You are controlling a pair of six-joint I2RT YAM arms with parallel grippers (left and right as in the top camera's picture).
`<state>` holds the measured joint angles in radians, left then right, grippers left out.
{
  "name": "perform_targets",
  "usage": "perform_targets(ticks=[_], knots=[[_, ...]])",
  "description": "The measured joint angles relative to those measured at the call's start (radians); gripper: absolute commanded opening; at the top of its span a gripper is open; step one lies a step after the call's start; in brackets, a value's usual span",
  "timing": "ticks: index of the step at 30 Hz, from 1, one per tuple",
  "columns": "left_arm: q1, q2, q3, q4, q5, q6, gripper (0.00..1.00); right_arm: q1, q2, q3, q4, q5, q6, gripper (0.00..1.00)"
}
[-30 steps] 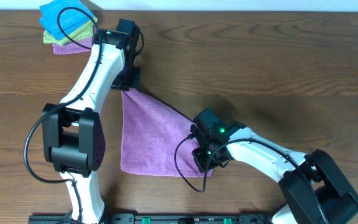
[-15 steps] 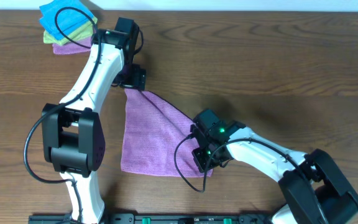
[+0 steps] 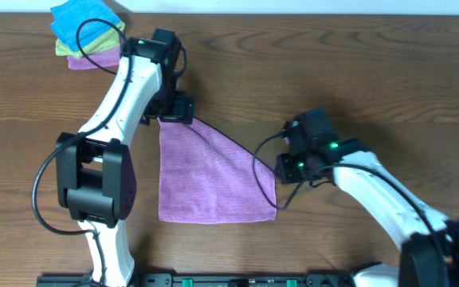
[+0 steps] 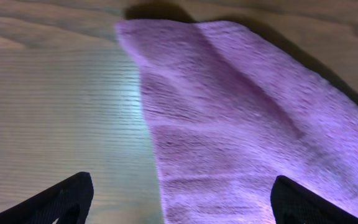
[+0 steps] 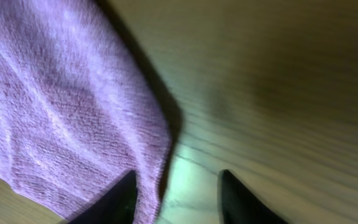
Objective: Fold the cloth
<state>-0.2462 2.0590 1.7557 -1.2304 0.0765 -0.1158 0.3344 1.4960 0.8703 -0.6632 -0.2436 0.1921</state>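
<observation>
The lilac cloth [image 3: 205, 179] lies on the wooden table, with one layer laid over another along a diagonal edge. In the left wrist view the cloth [image 4: 241, 112] spreads under my left gripper [image 4: 185, 205], whose jaws stand wide apart and hold nothing. Seen from overhead, the left gripper [image 3: 178, 110] hovers at the cloth's top left corner. My right gripper [image 3: 284, 171] is at the cloth's right edge. Its jaws are apart in the right wrist view [image 5: 176, 202], and the cloth's edge [image 5: 73, 112] lies loose below them.
A stack of folded cloths sits at the table's far left corner: a bright blue one [image 3: 82, 22], a yellow-green one [image 3: 64, 48] and a purple one [image 3: 90, 60]. A black rail [image 3: 237, 279] runs along the near edge.
The left gripper opened and let go of the cloth's top corner. The right gripper opened and moved up and right, from the lower right corner to the right edge. The cloth settled flat.
</observation>
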Motion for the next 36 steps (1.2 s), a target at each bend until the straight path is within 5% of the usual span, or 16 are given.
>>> perform_targets(ticks=[8,11,18,25,36], knots=[[-0.114,0.0,-0.011,-0.073,-0.009,-0.016,0.88,-0.077,-0.089,0.0,-0.092,-0.021,-0.041,0.47],[-0.114,-0.014,-0.017,-0.069,-0.009,-0.024,0.88,-0.101,-0.119,0.0,-0.118,-0.029,-0.066,0.52],[-0.102,-0.297,-0.045,-0.036,-0.073,-0.048,0.92,-0.222,-0.287,0.002,-0.119,-0.03,-0.084,0.56],[-0.102,-0.69,-0.385,0.079,-0.077,-0.121,0.98,-0.286,-0.409,0.004,-0.169,-0.031,-0.091,0.56],[-0.102,-1.056,-0.874,0.153,0.082,-0.289,0.97,-0.287,-0.439,-0.008,-0.303,-0.161,-0.107,0.55]])
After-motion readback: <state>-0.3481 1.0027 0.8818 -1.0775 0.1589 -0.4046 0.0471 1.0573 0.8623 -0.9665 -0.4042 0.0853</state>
